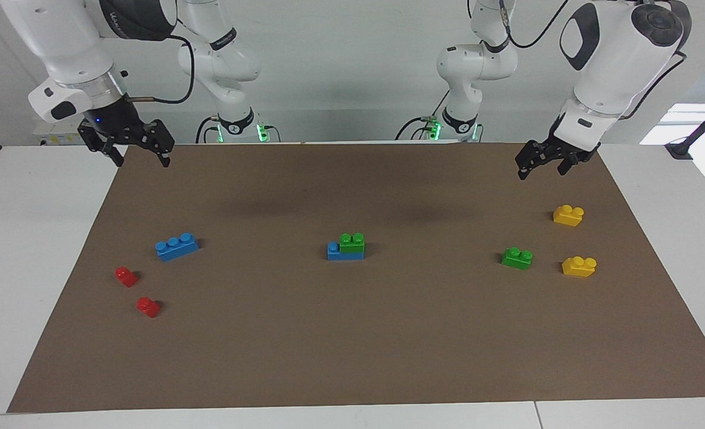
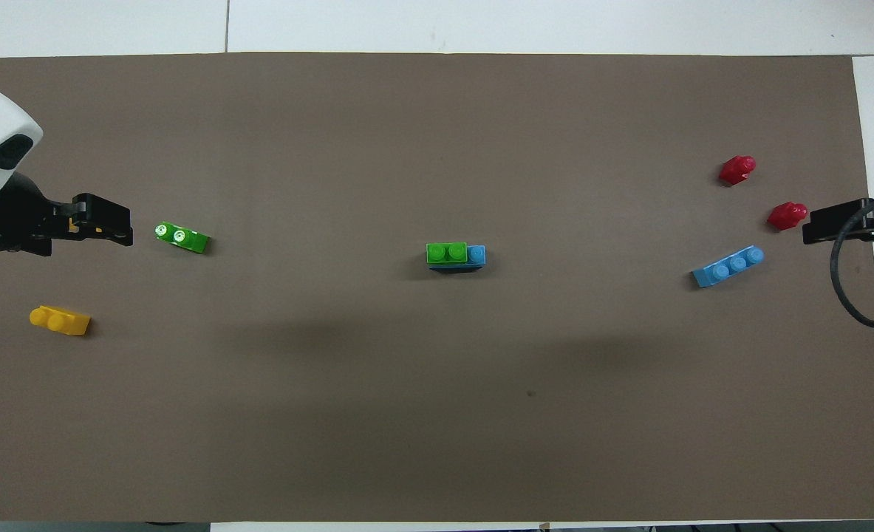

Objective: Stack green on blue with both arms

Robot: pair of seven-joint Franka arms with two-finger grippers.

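A white counter (image 1: 36,250) carries a brown mat (image 1: 352,351) scattered with toy bricks. At the mat's centre sits a blue brick (image 1: 335,251) with a green brick (image 1: 352,241) stacked on it. Toward the right arm's end lie a second blue brick (image 1: 176,246) and two red bricks (image 1: 126,276) (image 1: 148,307). Toward the left arm's end lie a loose green brick (image 1: 517,258) and two yellow bricks (image 1: 568,215) (image 1: 578,266).

Open mat (image 1: 352,339) surrounds the central stacked bricks (image 1: 347,246); others lie well apart.
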